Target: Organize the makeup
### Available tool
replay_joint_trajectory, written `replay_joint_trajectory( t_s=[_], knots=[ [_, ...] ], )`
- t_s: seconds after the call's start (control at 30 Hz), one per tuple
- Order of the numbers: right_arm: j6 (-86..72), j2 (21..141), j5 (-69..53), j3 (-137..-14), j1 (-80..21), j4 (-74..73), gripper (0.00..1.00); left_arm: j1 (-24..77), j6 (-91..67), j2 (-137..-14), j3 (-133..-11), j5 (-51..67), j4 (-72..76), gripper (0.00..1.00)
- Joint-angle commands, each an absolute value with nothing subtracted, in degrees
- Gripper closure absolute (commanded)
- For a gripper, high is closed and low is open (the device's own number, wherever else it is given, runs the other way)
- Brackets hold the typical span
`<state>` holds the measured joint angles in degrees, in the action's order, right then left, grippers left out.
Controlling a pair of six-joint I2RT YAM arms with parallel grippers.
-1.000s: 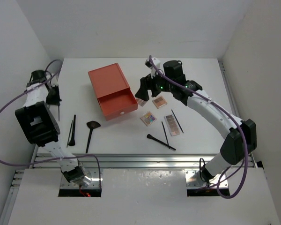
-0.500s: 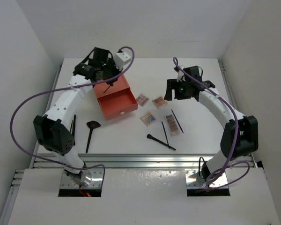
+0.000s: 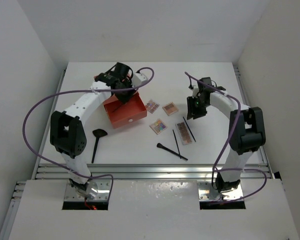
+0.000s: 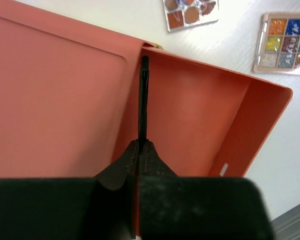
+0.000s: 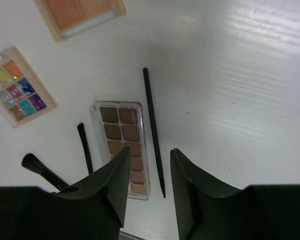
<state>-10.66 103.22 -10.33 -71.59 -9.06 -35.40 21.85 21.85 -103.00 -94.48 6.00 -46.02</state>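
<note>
My left gripper (image 4: 140, 146) is shut on a thin black pencil (image 4: 143, 100), which points out over the open orange drawer (image 4: 190, 125). From above, that gripper (image 3: 124, 93) hangs over the drawer box (image 3: 122, 112). My right gripper (image 5: 150, 157) is open, its jaws either side of the lower end of another thin black pencil (image 5: 153, 135) lying on the table; seen from above, this gripper (image 3: 194, 113) is just above that pencil (image 3: 189, 129). A long brown palette (image 5: 124, 145) lies beside the pencil. Three square palettes (image 3: 151, 105) (image 3: 170, 108) (image 3: 158, 126) lie between the drawer and my right gripper.
A black fan brush (image 3: 96, 141) lies at the left front. A thin black stick (image 3: 176, 141) and a black brush (image 3: 171, 151) lie in front of the long palette (image 3: 183, 133). White walls close in the table on the left, right and back.
My left arm has swung from the far left edge to above the drawer, carrying the pencil. My right gripper has moved right, away from the drawer, to over the thin pencil, and its jaws have narrowed.
</note>
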Motion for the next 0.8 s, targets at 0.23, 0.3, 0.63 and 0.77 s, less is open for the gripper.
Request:
replay_joint_trajectory(
  t_s=[0.23, 0.3, 0.63, 0.77],
  knots=[
    [-7.91, 107.76, -12.22, -71.38, -8.35, -39.11, 0.68, 23.03, 21.88, -99.93, -93.77, 5.27, -46.05, 0.69],
    [-8.35, 107.32, -12.04, -69.71, -8.35, -38.24, 0.68, 23.03, 21.36, -99.93, -93.78, 4.75, -46.05, 0.68],
    [-8.96, 108.98, -10.46, -68.38, -8.7, -36.91, 0.7, 21.1, 17.94, -97.65, -101.42, 3.69, -46.58, 0.63],
    [-8.61, 109.69, -8.36, -68.91, -10.28, -36.65, 0.71, 16.45, 11.79, -94.93, -102.66, 4.22, -46.58, 0.63]
  ],
)
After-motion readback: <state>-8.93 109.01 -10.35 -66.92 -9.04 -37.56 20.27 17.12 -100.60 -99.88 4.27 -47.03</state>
